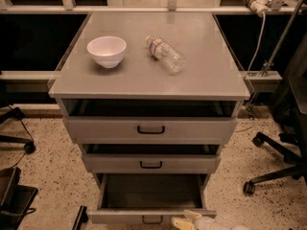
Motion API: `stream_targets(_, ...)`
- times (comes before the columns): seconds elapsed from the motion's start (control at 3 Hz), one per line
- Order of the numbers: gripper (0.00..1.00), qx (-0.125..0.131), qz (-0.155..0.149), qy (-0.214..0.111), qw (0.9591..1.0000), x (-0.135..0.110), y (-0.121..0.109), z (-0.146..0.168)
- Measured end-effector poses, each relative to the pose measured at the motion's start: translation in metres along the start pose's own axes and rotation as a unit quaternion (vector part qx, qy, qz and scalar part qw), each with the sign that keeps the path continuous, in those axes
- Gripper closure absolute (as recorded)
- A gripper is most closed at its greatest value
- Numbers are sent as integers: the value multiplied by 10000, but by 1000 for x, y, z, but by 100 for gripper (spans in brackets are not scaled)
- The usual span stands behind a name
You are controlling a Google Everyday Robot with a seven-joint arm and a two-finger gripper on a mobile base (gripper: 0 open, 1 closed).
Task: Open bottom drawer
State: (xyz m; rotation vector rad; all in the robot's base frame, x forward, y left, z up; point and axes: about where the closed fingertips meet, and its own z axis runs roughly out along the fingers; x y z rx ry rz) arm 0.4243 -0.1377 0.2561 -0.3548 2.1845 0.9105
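Note:
The grey metal cabinet (pixel 144 83) stands in the middle of the camera view with three drawers. The bottom drawer (pixel 148 195) is pulled far out, its dark inside showing and its front with a small black loop handle (pixel 152 220) at the lower edge of the view. The two drawers above are each pulled out a little. My gripper (pixel 189 221) shows as pale fingertips at the very bottom, just right of the bottom drawer's handle and against the drawer front.
A white bowl (pixel 106 50) and a plastic bottle lying on its side (pixel 165 54) rest on the cabinet top. Office chair bases stand on the speckled floor at right (pixel 271 174) and left (pixel 14 128). A dark object (pixel 12 200) sits at lower left.

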Motion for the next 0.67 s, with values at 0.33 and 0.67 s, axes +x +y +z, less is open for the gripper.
stream_targets(0.33,0,-1,0,0,10000,0,0,0)
stream_targets(0.67,0,-1,0,0,10000,0,0,0)
